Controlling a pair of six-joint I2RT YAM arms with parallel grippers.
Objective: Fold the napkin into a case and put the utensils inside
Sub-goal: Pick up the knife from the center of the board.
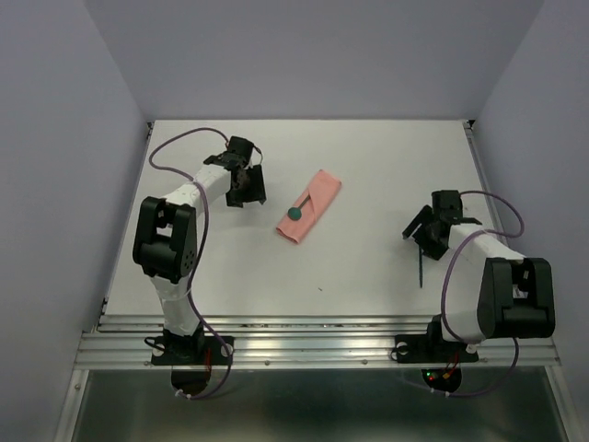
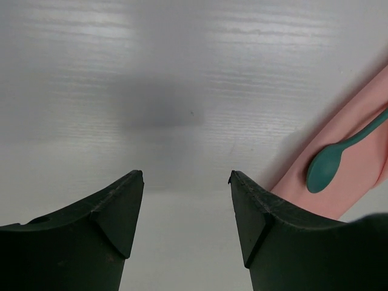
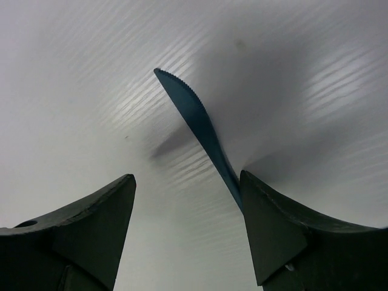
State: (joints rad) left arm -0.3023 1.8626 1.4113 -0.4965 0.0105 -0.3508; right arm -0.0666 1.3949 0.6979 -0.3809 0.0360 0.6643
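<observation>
The napkin (image 1: 311, 204) lies mid-table as a narrow salmon-pink case, slanting from lower left to upper right. A dark-teal spoon (image 1: 295, 212) rests on it, bowl toward the lower end. In the left wrist view the case (image 2: 357, 170) and spoon (image 2: 324, 168) sit at the right edge. My left gripper (image 1: 247, 197) (image 2: 186, 176) hovers open just left of the case, with bare table between its fingers. My right gripper (image 1: 421, 238) (image 3: 187, 176) is open over a teal serrated knife (image 3: 195, 114) (image 1: 421, 267), whose handle runs along the inner side of the right finger (image 3: 273, 224).
The white table (image 1: 368, 157) is enclosed by grey walls on the left, right and back. A metal rail (image 1: 313, 336) runs along the near edge by both arm bases. Purple cables (image 1: 175, 147) loop off each arm.
</observation>
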